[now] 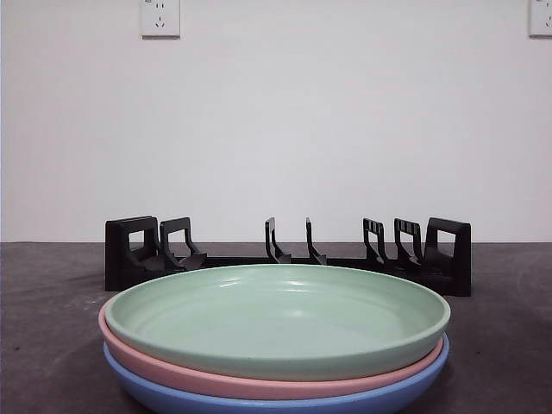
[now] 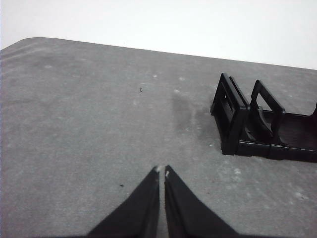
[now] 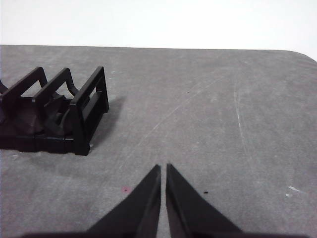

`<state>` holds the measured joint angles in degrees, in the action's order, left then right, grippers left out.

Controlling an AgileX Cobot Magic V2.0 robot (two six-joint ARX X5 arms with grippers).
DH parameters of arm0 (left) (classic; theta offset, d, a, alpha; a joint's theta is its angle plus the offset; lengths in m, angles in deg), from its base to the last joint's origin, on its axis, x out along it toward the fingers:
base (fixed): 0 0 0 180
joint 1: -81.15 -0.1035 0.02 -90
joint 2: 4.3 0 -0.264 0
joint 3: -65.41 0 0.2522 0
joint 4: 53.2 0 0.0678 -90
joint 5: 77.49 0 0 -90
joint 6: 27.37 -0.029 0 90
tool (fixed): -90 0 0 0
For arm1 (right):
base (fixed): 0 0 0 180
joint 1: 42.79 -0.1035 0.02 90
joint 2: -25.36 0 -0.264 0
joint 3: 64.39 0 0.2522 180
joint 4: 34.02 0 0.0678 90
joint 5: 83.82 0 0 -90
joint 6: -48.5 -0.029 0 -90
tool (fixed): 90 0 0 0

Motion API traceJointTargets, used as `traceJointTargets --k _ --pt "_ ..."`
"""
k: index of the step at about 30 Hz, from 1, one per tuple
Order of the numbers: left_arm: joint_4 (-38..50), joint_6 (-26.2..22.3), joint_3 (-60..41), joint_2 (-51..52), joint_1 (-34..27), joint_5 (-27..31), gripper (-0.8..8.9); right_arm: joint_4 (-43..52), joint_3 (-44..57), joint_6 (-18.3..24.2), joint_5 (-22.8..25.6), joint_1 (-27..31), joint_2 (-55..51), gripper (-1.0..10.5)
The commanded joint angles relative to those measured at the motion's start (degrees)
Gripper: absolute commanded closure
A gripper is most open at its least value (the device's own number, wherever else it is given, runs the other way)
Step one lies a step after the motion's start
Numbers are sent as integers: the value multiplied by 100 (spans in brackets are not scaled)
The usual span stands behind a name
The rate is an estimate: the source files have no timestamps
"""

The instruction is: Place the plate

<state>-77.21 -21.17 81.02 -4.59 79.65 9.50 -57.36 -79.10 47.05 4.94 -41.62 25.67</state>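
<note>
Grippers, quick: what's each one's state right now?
Left gripper: closed, holding nothing, above the bare table.
Right gripper: closed, holding nothing.

Three plates [image 1: 276,332] sit stacked one inside another at the front of the table [image 1: 52,345]. Behind the stack, a slotted rack [image 1: 289,254] stands crosswise on the table, before a wall [image 1: 276,121].

The front camera sits low at bench height, close behind the stacked plates [image 1: 276,345], facing the white wall. Each wrist camera looks down over closed jaws; all three share the black slotted plastic rack [image 1: 289,254] [image 2: 257,121] [image 3: 54,111].
</note>
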Motion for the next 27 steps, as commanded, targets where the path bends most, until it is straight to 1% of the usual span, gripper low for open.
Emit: traceJointTargets --k 1,27 --pt "-39 28 -114 11 -9 13 799 66 31 42 17 4 -11 928" --pt "-37 31 -114 11 50 4 798 61 31 44 20 13 -11 928"
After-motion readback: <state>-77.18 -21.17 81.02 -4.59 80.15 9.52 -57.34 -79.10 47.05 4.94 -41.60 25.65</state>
